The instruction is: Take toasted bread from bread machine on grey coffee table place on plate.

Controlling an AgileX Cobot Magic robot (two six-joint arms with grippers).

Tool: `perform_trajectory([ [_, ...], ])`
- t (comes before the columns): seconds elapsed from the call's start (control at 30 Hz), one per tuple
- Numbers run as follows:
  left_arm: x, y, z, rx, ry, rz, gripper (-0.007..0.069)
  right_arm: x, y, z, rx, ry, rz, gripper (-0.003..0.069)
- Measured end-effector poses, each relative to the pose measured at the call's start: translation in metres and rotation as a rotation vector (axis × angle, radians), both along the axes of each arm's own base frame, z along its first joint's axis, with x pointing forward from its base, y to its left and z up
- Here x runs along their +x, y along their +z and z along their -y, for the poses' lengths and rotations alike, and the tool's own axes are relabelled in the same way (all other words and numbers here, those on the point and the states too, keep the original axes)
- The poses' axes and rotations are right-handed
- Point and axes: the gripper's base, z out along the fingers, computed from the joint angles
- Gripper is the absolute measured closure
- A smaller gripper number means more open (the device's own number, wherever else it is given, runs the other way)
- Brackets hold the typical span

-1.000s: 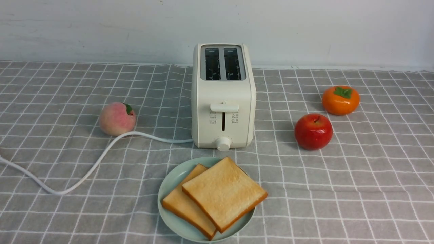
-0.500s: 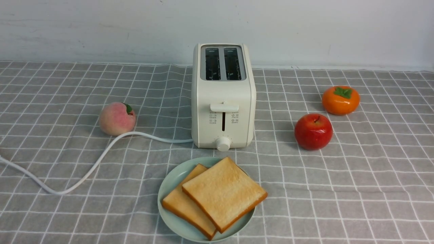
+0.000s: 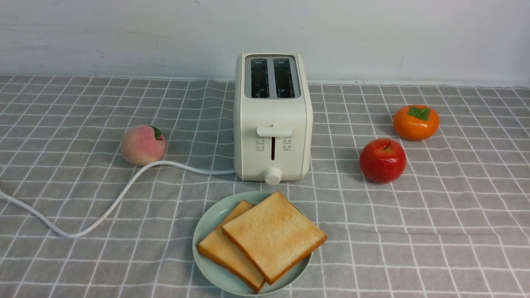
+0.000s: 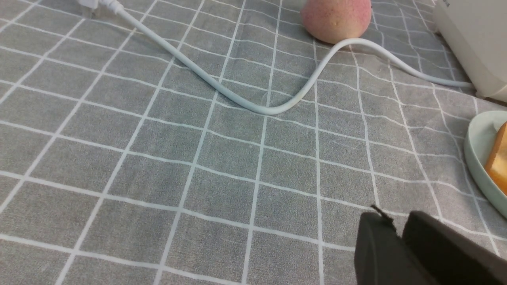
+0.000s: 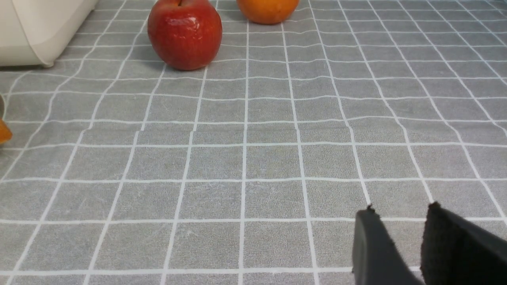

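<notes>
Two slices of toasted bread lie overlapping on the mint-green plate (image 3: pixel 203 231): the upper slice (image 3: pixel 273 236) rests partly on the lower slice (image 3: pixel 219 248). The cream-white bread machine (image 3: pixel 272 124) stands just behind the plate on the grey coffee table (image 3: pixel 414 231), both slots empty and dark. Neither gripper shows in the front view. My left gripper (image 4: pixel 394 215) hovers low over bare cloth, slightly open and empty, with the plate rim (image 4: pixel 475 146) and a toast edge (image 4: pixel 500 158) off to one side. My right gripper (image 5: pixel 400 206) is over bare cloth, empty, with a narrow gap between its fingers.
A peach (image 3: pixel 143 145) sits left of the toaster, with the white cord (image 3: pixel 124 190) curling past it to the left edge. A red apple (image 3: pixel 382 160) and an orange persimmon (image 3: pixel 415 121) sit to the right. A white wall backs the table.
</notes>
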Motion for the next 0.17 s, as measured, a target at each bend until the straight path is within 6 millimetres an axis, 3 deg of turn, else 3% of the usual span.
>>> perform_trajectory([
  [0.17, 0.0, 0.0, 0.0, 0.0, 0.0, 0.0, 0.0529, 0.0, 0.0, 0.0, 0.0, 0.0, 0.0, 0.0448],
])
